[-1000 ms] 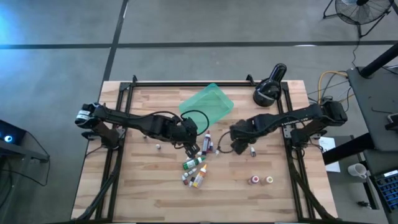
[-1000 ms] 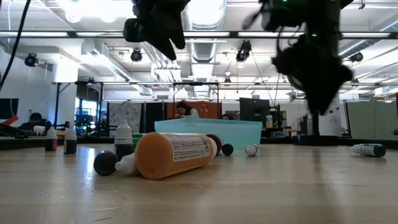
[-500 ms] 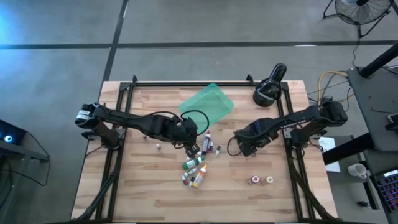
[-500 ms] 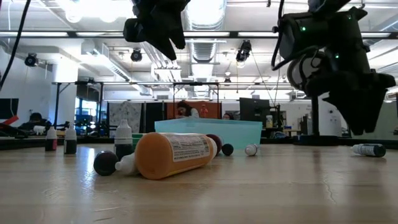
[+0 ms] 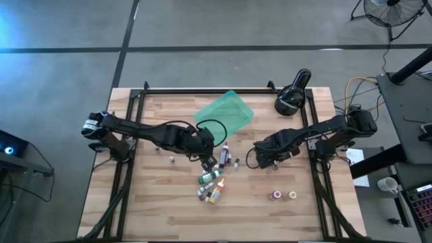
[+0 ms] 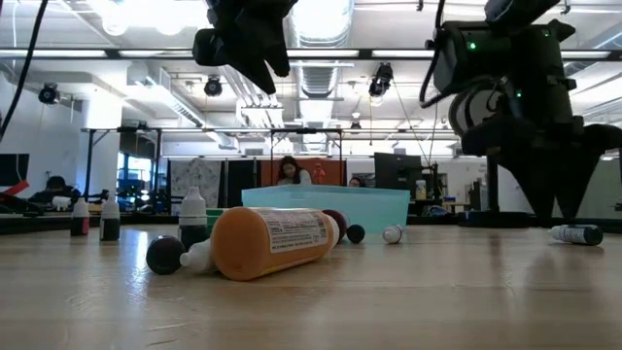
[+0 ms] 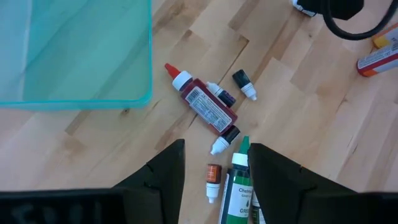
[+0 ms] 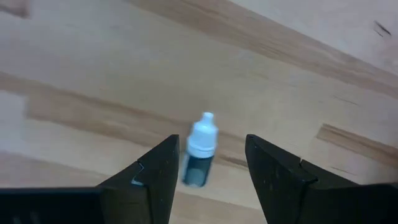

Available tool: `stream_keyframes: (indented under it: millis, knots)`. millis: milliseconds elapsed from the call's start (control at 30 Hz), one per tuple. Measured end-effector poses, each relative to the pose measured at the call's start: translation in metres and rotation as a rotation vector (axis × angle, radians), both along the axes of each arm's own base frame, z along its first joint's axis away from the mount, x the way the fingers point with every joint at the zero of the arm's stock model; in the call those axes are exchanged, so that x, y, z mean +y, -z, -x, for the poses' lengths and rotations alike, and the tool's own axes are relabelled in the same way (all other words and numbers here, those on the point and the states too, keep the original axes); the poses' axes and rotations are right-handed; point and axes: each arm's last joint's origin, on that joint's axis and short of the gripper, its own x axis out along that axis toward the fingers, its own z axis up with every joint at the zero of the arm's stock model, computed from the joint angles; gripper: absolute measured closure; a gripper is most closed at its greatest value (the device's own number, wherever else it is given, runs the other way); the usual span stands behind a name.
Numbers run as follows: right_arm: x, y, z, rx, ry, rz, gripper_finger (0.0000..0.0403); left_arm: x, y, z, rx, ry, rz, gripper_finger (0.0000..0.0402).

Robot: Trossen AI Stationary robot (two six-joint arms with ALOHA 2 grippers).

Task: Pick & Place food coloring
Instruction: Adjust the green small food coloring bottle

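bottle (image 8: 201,149) lying on table between open right claw (image 8: 208,171) fingers.

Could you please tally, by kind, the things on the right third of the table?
Lamp: 1
Bottles: 3
Total: 4

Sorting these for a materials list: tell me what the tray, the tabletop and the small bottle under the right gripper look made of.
Tray: translucent teal plastic, glossy; the wood shows through it.
Tabletop: pale wooden planks with visible grain and joints, matte.
Small bottle: probably plastic, with a smooth opaque white cap and a dark body; hard to say more.
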Motion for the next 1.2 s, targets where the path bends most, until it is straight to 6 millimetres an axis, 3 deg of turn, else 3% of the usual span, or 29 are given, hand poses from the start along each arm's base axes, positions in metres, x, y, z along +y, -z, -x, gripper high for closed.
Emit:
stream_keyframes:
  millis: [600,767,1200]
  knots:
    - [0.000,0.009,0.002,-0.021,0.056,0.020,0.0227,0.000,-0.001,-0.002,-0.028,0.000,0.004,0.0255]
    - [0.002,0.018,0.006,-0.034,0.079,-0.010,0.0241,0.000,-0.001,-0.002,-0.028,0.000,0.004,0.0255]
    - [0.002,0.018,0.005,-0.044,0.077,0.014,0.0278,0.000,-0.001,-0.002,-0.027,0.000,0.004,0.0255]
